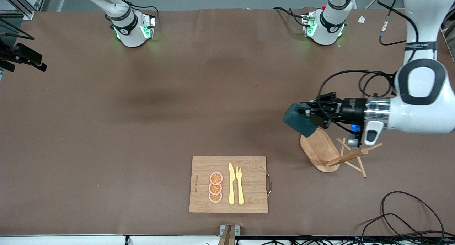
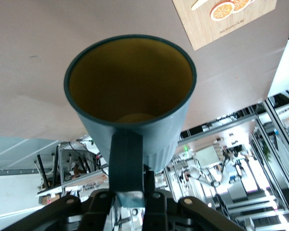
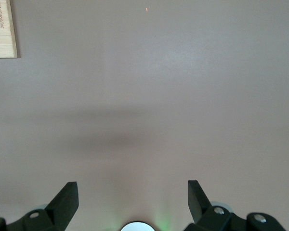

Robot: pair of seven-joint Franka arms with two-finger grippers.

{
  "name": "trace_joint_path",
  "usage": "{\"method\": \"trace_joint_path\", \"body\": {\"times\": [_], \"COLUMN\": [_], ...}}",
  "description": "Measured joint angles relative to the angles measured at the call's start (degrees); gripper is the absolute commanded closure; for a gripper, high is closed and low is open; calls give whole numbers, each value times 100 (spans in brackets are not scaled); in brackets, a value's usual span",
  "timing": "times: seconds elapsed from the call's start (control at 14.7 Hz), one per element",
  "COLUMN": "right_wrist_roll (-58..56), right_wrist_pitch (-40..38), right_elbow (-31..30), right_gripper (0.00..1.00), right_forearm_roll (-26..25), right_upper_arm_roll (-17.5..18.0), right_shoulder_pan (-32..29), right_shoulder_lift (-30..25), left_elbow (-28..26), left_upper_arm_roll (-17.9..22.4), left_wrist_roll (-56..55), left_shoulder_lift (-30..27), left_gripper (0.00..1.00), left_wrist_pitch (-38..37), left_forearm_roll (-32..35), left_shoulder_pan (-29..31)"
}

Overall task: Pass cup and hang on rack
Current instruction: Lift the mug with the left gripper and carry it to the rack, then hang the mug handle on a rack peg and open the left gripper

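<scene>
The left claw (image 1: 308, 114) pinches the teal mug (image 1: 299, 120) by its handle over the mug tree (image 1: 332, 154); align that handle with a peg. The right claw (image 3: 133, 199) waits, spread.

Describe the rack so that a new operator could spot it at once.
Start at the cutting board, then look toward the left arm's end of the table. The rack stands there, under the left gripper holding the cup. Its oval base, post and thin pegs set it apart from the flat rectangular board.
</scene>
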Motion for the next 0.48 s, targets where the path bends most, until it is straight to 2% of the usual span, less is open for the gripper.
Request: {"method": "trace_joint_path", "body": {"times": [0.48], "right_wrist_roll": [-1], "right_wrist_pitch": [-1], "right_elbow": [0], "right_gripper": [0], "right_forearm_roll": [0], "right_upper_arm_roll": [6], "right_shoulder_pan": [1], "right_shoulder_lift": [0], "left_elbow": [-37], "left_upper_arm_roll": [-3], "left_wrist_roll": [1038], "left_shoulder_lift": [448], "left_gripper": [100], "left_wrist_pitch": [-623], "left_forearm_roll": [-305], "left_shoulder_pan": [718]}}
